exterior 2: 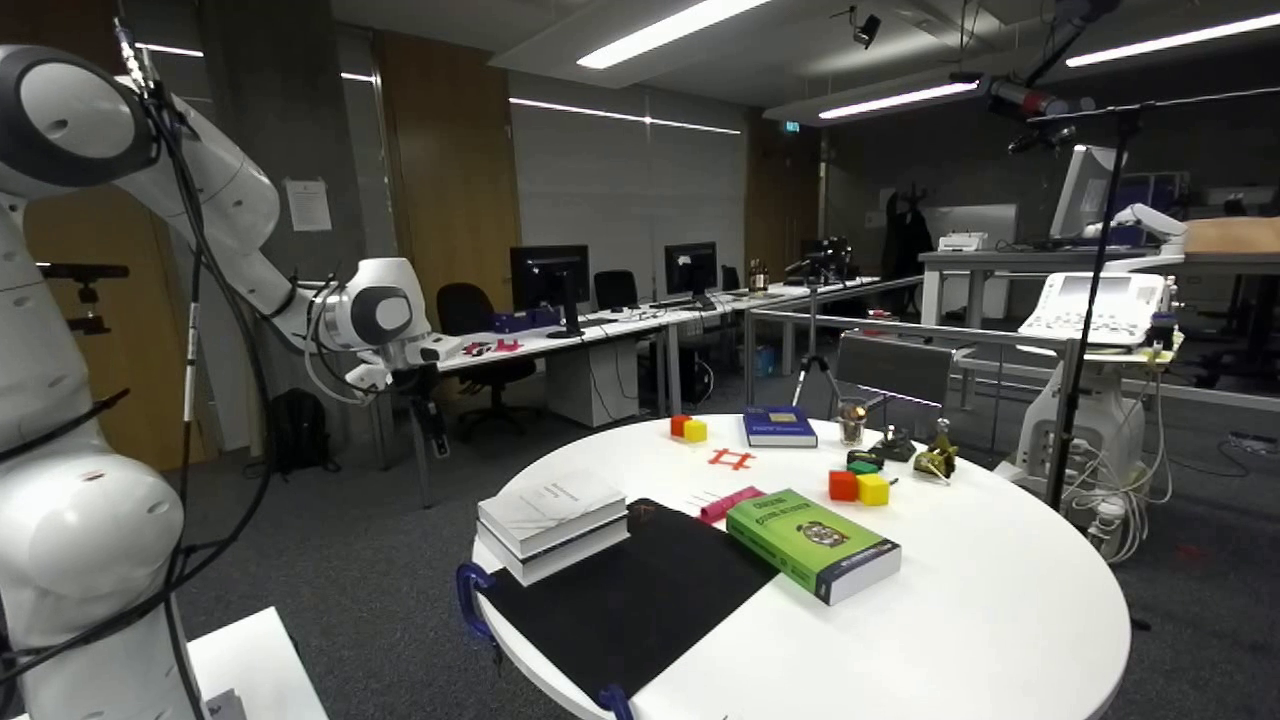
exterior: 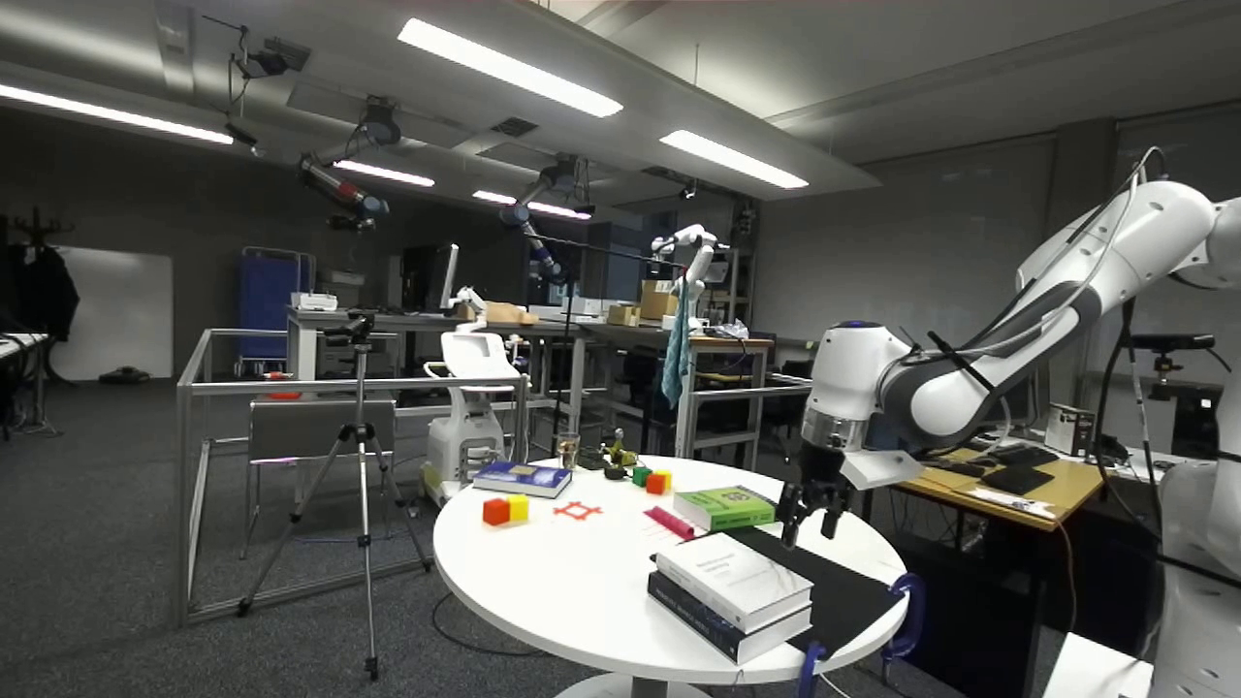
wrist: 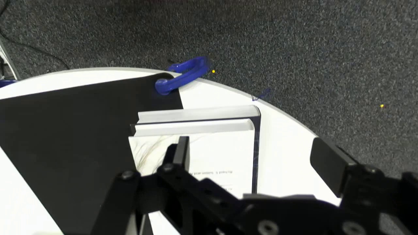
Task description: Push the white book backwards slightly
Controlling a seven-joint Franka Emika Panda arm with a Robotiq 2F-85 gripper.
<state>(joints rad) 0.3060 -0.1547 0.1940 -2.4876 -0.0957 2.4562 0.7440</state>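
The white book (exterior: 734,574) lies flat on top of a dark-covered book (exterior: 713,620) on the round white table. In the other exterior picture the white book (exterior 2: 552,512) again tops the stack, near the table's edge. In the wrist view the white book (wrist: 225,153) shows below the left finger, its lower part hidden by the gripper. My gripper (exterior: 812,519) is open and empty, in the air above the table. In the wrist view the gripper (wrist: 256,156) has its fingers wide apart, one over the book and one beyond its spine side. I see no contact with the book.
A black mat (exterior 2: 640,590) lies beside the stack, held by blue clamps (wrist: 183,76) at the table's edge. A green book (exterior 2: 815,540), a pink item (exterior 2: 730,504), a blue book (exterior 2: 780,427) and coloured blocks (exterior 2: 858,488) stand farther along the table (exterior 2: 1000,600).
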